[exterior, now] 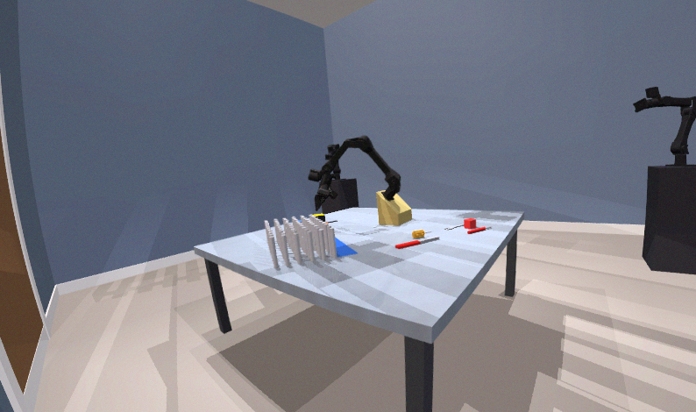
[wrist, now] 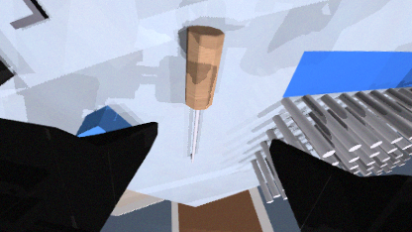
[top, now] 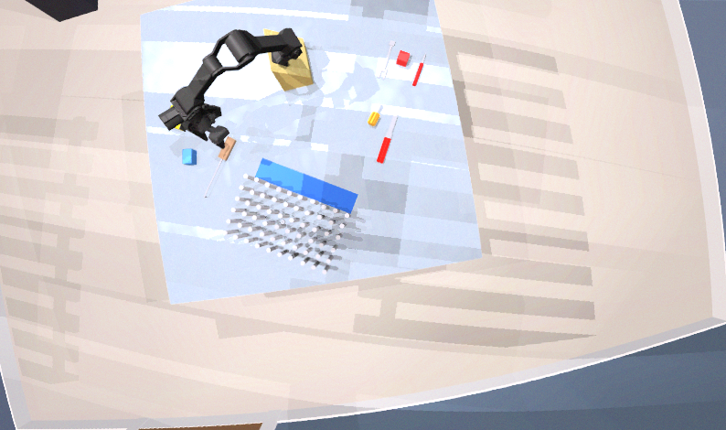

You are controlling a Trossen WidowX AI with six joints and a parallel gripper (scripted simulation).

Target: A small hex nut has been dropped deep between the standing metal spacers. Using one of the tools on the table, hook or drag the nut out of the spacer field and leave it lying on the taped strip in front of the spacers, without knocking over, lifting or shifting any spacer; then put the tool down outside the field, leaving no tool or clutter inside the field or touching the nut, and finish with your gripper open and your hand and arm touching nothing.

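My gripper [top: 222, 139] [exterior: 317, 205] [wrist: 214, 136] is open and empty, above the table by a wooden-handled tool. The tool's handle [top: 227, 148] [wrist: 203, 69] shows ahead of the fingers in the wrist view, and its thin metal shaft [top: 213, 177] [wrist: 196, 130] points away from the arm's base; it lies left of the spacer field. The metal spacers [top: 245, 176] [exterior: 273, 252] [wrist: 317, 129] stand upright in rows. A small ring that looks like the nut [top: 282, 221] lies among them. The blue taped strip [top: 305, 184] [exterior: 344, 248] [wrist: 352, 71] runs along the field's near-arm edge, with nothing visible on it.
A blue cube [top: 189, 156] [wrist: 108, 118] lies left of the tool. A yellow block [top: 177, 126] is partly under the arm. An L-shaped tool [wrist: 31, 17] lies nearby. Right of the strip are a red-handled tool [top: 383, 150] [exterior: 408, 245], a yellow-handled tool [top: 373, 118] [exterior: 418, 233] and a red cube [top: 403, 58] [exterior: 470, 223].
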